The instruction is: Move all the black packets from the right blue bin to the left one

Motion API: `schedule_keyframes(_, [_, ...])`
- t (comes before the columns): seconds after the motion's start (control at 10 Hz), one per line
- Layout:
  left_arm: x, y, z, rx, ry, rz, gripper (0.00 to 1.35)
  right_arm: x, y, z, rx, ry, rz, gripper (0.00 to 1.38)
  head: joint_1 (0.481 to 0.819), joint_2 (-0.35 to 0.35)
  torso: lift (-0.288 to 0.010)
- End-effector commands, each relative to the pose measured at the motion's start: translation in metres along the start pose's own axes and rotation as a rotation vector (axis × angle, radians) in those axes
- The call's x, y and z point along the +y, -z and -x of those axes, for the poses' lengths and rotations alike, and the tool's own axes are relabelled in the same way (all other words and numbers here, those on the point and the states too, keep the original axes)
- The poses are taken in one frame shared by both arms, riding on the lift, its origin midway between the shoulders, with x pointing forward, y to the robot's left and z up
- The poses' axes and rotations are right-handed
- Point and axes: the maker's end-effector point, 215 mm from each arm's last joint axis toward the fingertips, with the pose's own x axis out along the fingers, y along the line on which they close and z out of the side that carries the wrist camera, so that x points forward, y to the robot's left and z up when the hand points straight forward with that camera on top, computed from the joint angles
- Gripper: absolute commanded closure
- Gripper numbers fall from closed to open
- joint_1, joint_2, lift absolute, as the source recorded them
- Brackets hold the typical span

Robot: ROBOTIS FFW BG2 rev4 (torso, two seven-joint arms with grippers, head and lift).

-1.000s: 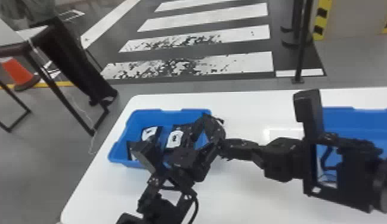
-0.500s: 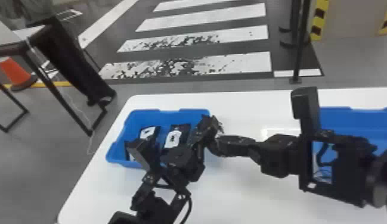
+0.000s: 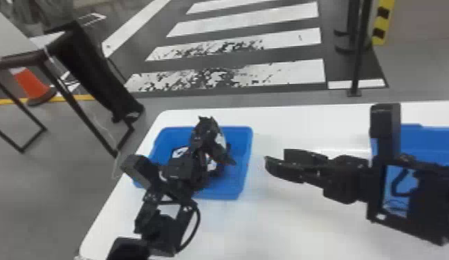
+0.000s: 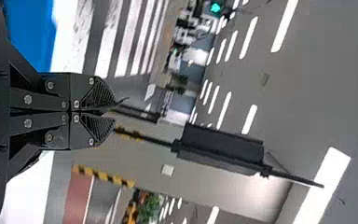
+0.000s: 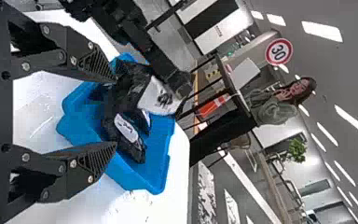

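One black packet (image 5: 161, 99) has swung left, pinched in the closed left fingers (image 4: 98, 128) over the left bin (image 3: 234, 181), near the bench (image 3: 303, 224)'s far-left corner. Right fingers (image 5: 91, 163) have backed off, wide apart, empty; the handover looks done.

It looked like an indoor lab or demo hall laid out like a street — a crosswalk (image 3: 247, 19) on the far floor, an orange cone (image 3: 31, 83) at far left, a round speed sign (image 5: 278, 51), a green signal light (image 4: 215, 7) — under ceiling strip lights (image 4: 249, 37).
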Motion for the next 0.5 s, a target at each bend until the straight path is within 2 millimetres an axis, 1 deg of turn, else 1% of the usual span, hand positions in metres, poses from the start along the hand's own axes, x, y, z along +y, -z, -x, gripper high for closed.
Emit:
schedule_keyframes(0.0, [0.065,-0.02,0.001,-0.031,-0.114,-0.22,1.22,-0.022,-0.009,0.019,-0.062,0.045,-0.035,0.09,0.695,0.35,-0.168])
schedule_keyframes(0.1, [0.091,-0.016,0.003,-0.021,-0.175,-0.241,1.2,-0.039,-0.021,0.035,-0.12,0.08,-0.049,0.1,0.695,0.35,-0.168])
schedule_keyframes(0.2, [0.097,-0.012,0.009,-0.025,-0.197,-0.158,0.7,-0.056,-0.032,0.052,-0.175,0.118,-0.046,0.09,0.695,0.35,-0.168])
schedule_keyframes(0.3, [0.094,-0.017,0.012,-0.053,-0.2,-0.133,0.15,-0.074,-0.041,0.073,-0.204,0.183,-0.024,0.09,0.695,0.35,-0.168])
schedule_keyframes(0.4, [0.086,-0.017,0.011,-0.07,-0.19,-0.095,0.06,-0.09,-0.051,0.094,-0.244,0.244,0.008,0.08,0.695,0.35,-0.168])
